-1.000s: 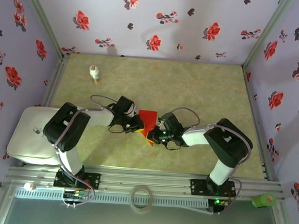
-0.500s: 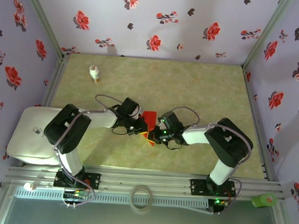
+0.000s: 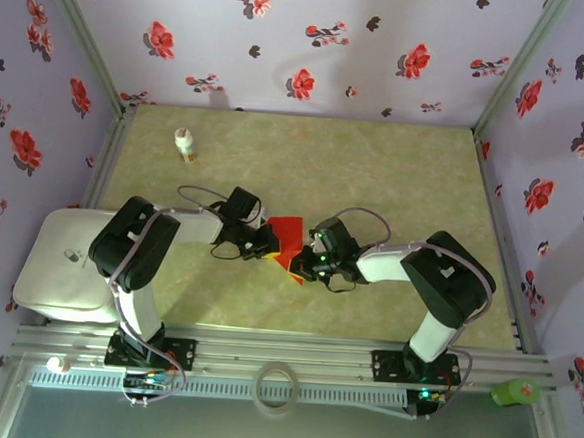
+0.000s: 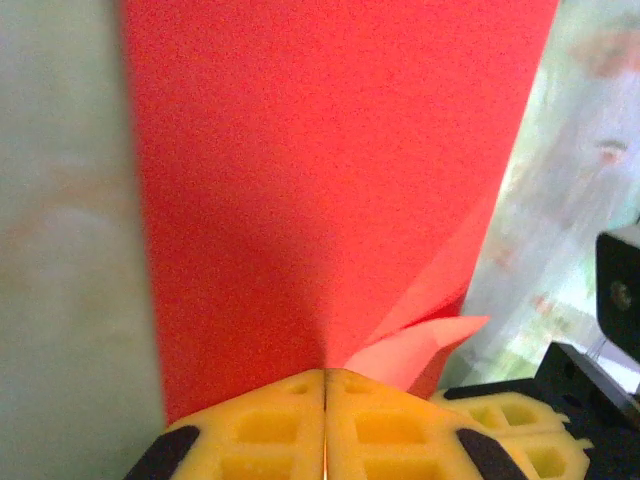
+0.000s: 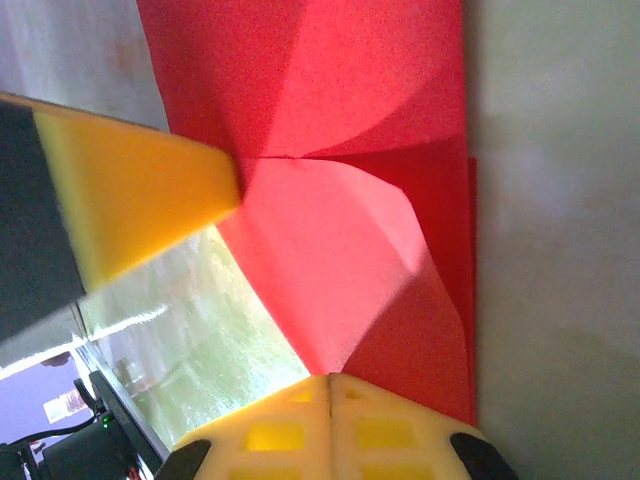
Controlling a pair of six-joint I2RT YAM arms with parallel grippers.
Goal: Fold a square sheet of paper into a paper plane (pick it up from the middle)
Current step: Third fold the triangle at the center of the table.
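Creasing is judged best done with both edges pulled evenly taut: the square sheet of paper [image 3: 287, 231], at centre frame, is pressed down by the clenched left gripper [image 4: 325, 390] and right gripper [image 5: 330, 388].

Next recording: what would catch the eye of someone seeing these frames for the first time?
The bright red sheet of paper, partly folded, glows at the middle of the pale green table. Both arms converge on it, with the left hand and the right hand each shut and pressing on it. A small white bottle stands alone near the far left corner.
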